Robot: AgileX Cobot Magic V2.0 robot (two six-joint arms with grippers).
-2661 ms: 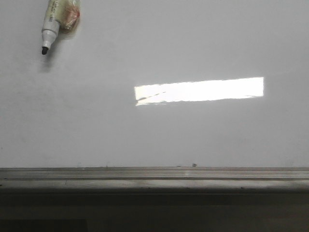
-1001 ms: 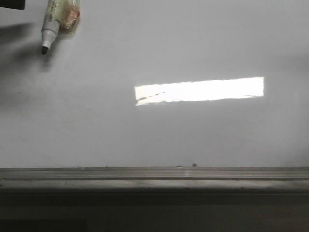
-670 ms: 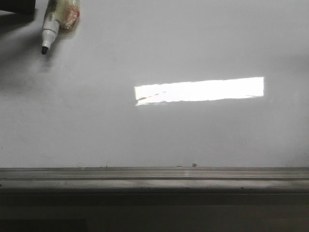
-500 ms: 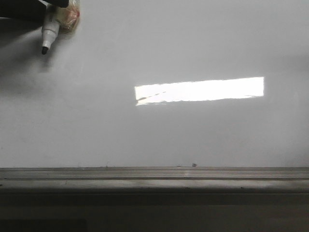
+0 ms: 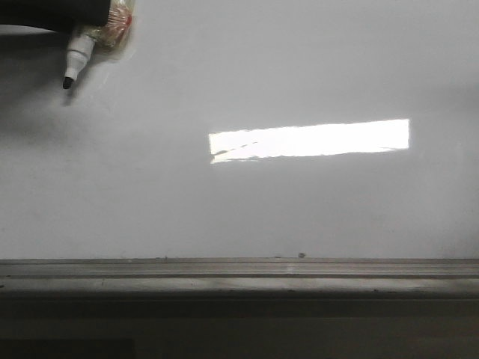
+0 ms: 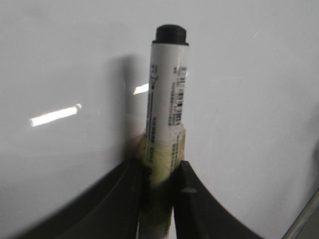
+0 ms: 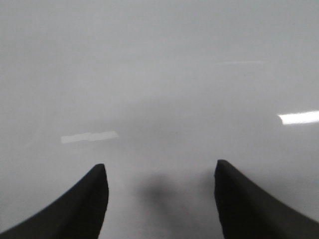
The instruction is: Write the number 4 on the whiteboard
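Observation:
The whiteboard (image 5: 299, 209) fills the front view, glossy white-grey, with its grey metal ledge rail (image 5: 239, 277) along the near edge. No marker lines of the number 4 show on it. A white marker pen (image 5: 77, 51) with a black tip lies at the far left of the board. My left gripper (image 5: 78, 13) is a dark shape over the pen's body. In the left wrist view the left gripper (image 6: 158, 167) is shut on the marker pen (image 6: 168, 89) at its yellowish taped part. My right gripper (image 7: 160, 172) is open and empty over bare whiteboard (image 7: 159, 74).
A bright white rectangular glare patch (image 5: 308, 140) lies on the board right of centre. A small dark speck (image 5: 301, 255) sits just above the rail. The rail's edge shows at one corner of the left wrist view (image 6: 310, 219).
My left gripper has come in from the far left over the marker pen and closed on it. The pen has shifted slightly. The board's surface is unchanged.

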